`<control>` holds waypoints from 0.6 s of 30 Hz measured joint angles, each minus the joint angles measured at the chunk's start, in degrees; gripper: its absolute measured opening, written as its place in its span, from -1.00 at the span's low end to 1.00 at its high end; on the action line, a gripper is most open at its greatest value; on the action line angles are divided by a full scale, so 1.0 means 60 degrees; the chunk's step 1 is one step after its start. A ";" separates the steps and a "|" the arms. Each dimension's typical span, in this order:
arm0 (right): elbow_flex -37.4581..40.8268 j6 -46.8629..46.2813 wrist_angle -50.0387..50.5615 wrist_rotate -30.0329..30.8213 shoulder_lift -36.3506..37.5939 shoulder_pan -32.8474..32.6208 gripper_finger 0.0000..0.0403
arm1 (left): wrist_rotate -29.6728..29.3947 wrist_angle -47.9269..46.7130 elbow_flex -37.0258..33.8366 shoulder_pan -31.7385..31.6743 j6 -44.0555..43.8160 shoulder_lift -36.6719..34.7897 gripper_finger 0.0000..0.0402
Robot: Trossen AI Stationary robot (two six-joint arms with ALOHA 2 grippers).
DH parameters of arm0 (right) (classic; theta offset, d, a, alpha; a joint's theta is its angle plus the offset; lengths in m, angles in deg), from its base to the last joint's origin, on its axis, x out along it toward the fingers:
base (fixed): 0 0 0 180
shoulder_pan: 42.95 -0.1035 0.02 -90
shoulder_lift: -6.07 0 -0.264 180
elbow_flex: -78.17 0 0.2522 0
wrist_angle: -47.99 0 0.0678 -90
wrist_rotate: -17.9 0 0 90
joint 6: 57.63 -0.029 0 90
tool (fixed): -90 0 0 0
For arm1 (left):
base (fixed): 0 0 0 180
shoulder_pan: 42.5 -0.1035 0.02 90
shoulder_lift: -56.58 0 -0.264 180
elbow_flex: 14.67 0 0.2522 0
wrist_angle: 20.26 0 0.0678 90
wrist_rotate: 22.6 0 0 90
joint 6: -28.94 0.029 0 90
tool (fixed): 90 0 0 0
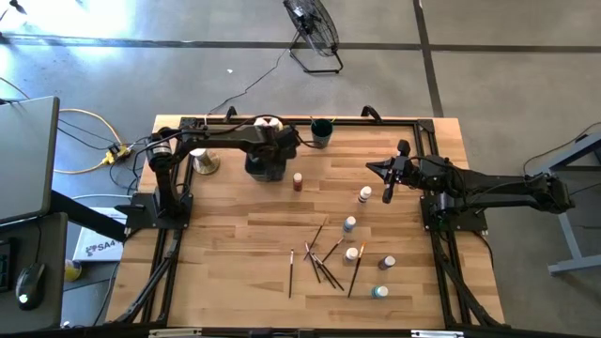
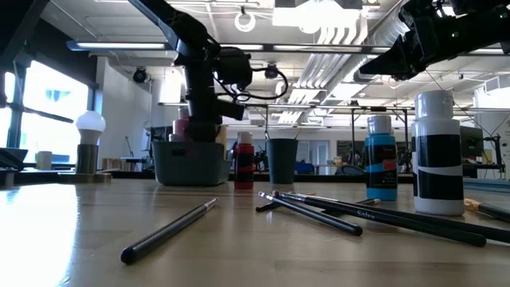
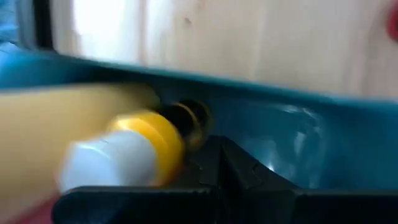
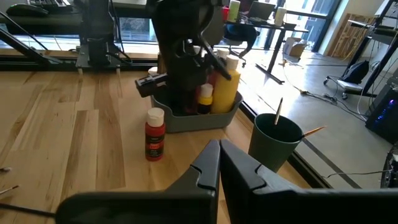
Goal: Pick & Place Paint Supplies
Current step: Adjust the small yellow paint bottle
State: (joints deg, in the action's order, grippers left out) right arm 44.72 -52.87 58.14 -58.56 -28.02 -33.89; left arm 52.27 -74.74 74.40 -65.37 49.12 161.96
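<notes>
High view: left gripper (image 1: 267,165) is down over the grey bin (image 1: 254,172), jaws together, nothing visibly held. Right gripper (image 1: 388,194) hovers apart from bin, jaws together, empty, just beside a white-capped bottle (image 1: 364,195). Brushes (image 1: 324,263) lie well away from bin, long axes running in mixed directions; right arm nearer. Low view: red bottle (image 2: 244,163) stands just beside bin. Left wrist view: yellow-collared bottle (image 3: 134,152) lies inside bin. Right wrist view: dark cup (image 4: 274,142) holds brushes, near bin.
</notes>
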 joint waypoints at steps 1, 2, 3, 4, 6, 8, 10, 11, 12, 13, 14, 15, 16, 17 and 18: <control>0.0000 0.0001 0.0000 0.0000 0.0000 0.0000 -0.98 | -0.0057 -0.0187 0.0000 0.0007 -0.0106 0.0000 -1.00; 0.0000 0.0000 0.0000 0.0000 0.0000 0.0000 -0.98 | -0.0202 -0.0314 0.0000 0.0007 -0.0230 0.0000 -1.00; 0.0000 0.0000 0.0000 0.0000 0.0000 0.0000 -0.98 | -0.0424 -0.0371 0.0000 0.0006 -0.0357 0.0000 -1.00; 0.0000 0.0002 0.0000 0.0000 0.0000 0.0000 -0.98 | -0.0677 -0.0388 0.0000 -0.0001 -0.0447 -0.0002 -1.00; 0.0000 -0.0001 0.0000 0.0000 0.0000 0.0000 -0.98 | -0.1143 -0.0396 0.0000 -0.0001 -0.0592 -0.0004 -1.00; 0.0000 0.0000 0.0000 0.0000 0.0000 0.0000 -0.98 | -0.1354 -0.0322 0.0000 -0.0001 -0.0663 -0.0004 -1.00; 0.0000 0.0002 0.0000 0.0000 0.0000 0.0000 -0.98 | -0.1345 -0.0228 0.0000 -0.0001 -0.0663 -0.0004 -1.00; 0.0000 -0.0001 0.0000 0.0000 0.0000 0.0000 -0.98 | -0.1306 -0.0161 0.0000 -0.0001 -0.0663 -0.0004 -1.00; 0.0000 0.0003 0.0000 0.0000 0.0000 0.0000 -0.98 | -0.1253 -0.0080 0.0000 -0.0001 -0.0663 -0.0004 -1.00; 0.0000 -0.0001 0.0000 0.0000 0.0000 0.0000 -0.98 | -0.1178 -0.0009 0.0000 -0.0001 -0.0656 -0.0004 -1.00; 0.0000 -0.0001 0.0000 0.0000 0.0000 0.0000 -0.98 | -0.1076 0.0048 0.0000 -0.0001 -0.0656 -0.0004 -1.00; 0.0000 -0.0001 0.0000 0.0000 0.0000 0.0000 -0.98 | -0.1036 0.0099 0.0000 -0.0001 -0.0652 -0.0004 -1.00; 0.0000 0.0002 0.0000 0.0000 0.0000 0.0000 -0.98 | -0.1031 0.0132 0.0000 -0.0001 -0.0653 -0.0004 -1.00; 0.0000 0.0000 0.0000 0.0000 0.0000 0.0000 -0.98 | -0.1031 0.0135 0.0000 -0.0001 -0.0652 -0.0004 -1.00; 0.0000 0.0002 0.0000 0.0000 0.0000 0.0000 -0.98 | -0.1031 0.0126 0.0000 -0.0001 -0.0652 -0.0004 -1.00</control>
State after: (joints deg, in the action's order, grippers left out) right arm 44.72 -52.86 58.14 -58.56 -28.02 -33.89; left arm 46.08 -73.98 74.40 -65.37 45.21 161.94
